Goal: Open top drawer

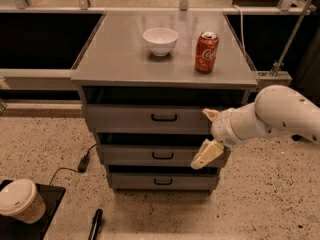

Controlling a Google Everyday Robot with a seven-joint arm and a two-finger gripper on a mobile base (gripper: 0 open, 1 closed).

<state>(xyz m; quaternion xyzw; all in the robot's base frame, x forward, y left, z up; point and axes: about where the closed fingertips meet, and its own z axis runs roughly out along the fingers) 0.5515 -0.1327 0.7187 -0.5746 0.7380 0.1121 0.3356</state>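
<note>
The top drawer (130, 118) is the uppermost of three grey metal drawers under a grey cabinet top, and it has a small dark loop handle (164, 117) at its centre. It looks closed. My gripper (208, 134) comes in from the right on a white arm. Its two cream fingers are spread apart, one fingertip (209, 114) level with the top drawer's right end, the other (205, 155) lower, in front of the middle drawer. It holds nothing and is to the right of the handle.
A white bowl (160, 40) and a red soda can (206, 52) stand on the cabinet top. The middle drawer (135, 155) and bottom drawer (135, 181) are below. A paper cup with lid (20, 201) sits on a black tray at lower left. A black cable (80, 164) lies on the speckled floor.
</note>
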